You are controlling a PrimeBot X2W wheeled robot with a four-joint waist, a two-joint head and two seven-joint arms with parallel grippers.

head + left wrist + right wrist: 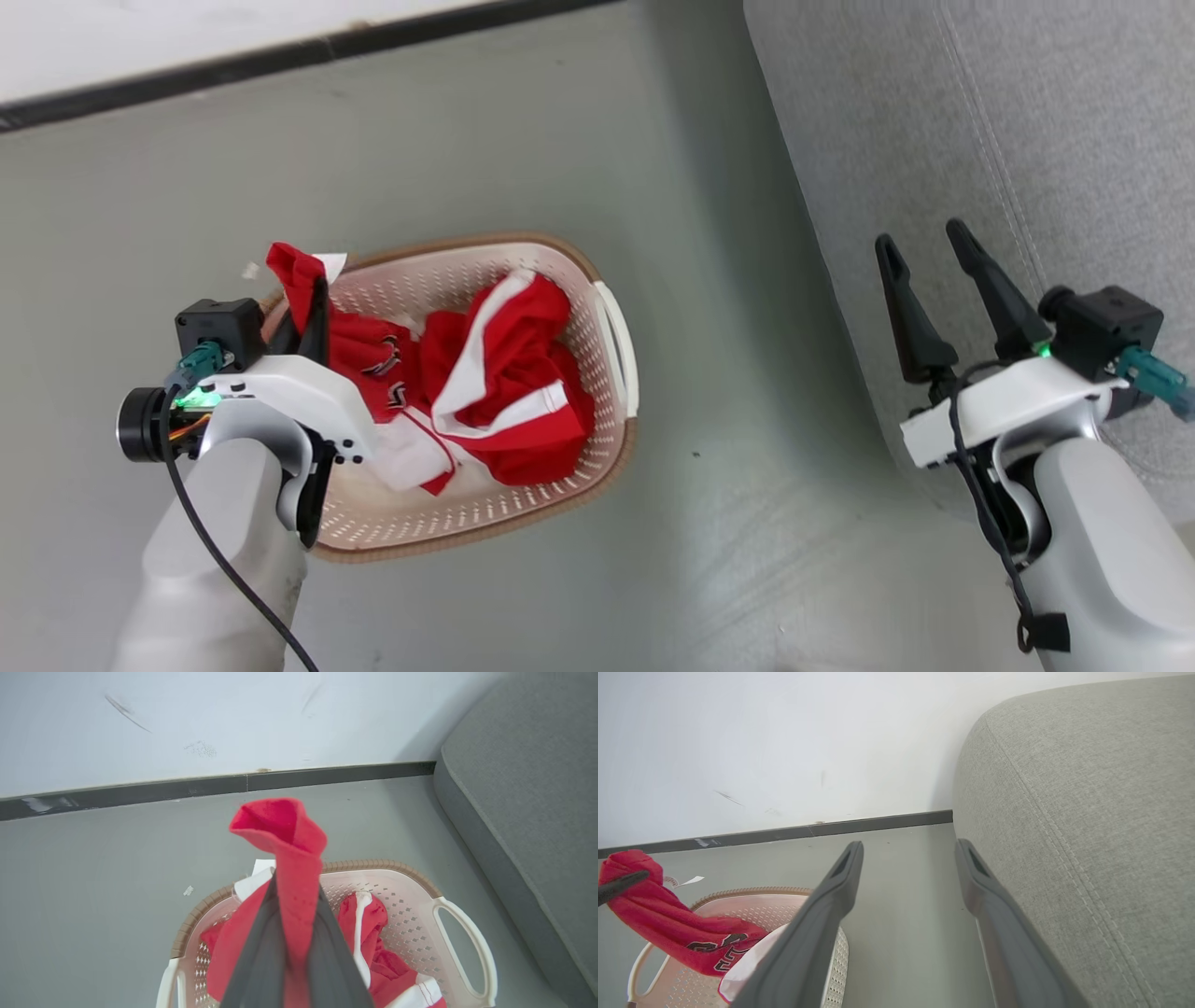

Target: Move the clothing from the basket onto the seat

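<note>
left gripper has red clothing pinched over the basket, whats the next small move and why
Probably lift the left gripper straight up: it is shut on a fold of the clothing, but most of the red fabric lies inside the basket. Getting it clear comes before swinging right to the seat.

1. The right gripper [909, 844] has its two long dark fingers spread wide. The gap between them is free, with bare grey floor [901, 896] beyond.
2. Just outside its outer finger, the large grey woven-fabric sofa [1087, 812] walls off that side.
3. The left gripper [299, 886] has its fingers pinched on a fold of bright red soft fabric clothing [280, 826], leaving no gap.
4. Beneath those fingertips, the oval cream perforated plastic basket [411, 933] is heaped with more red cloth.
5. Ahead of both finger pairs, floor runs free to the dark skirting board [327, 775].
</note>
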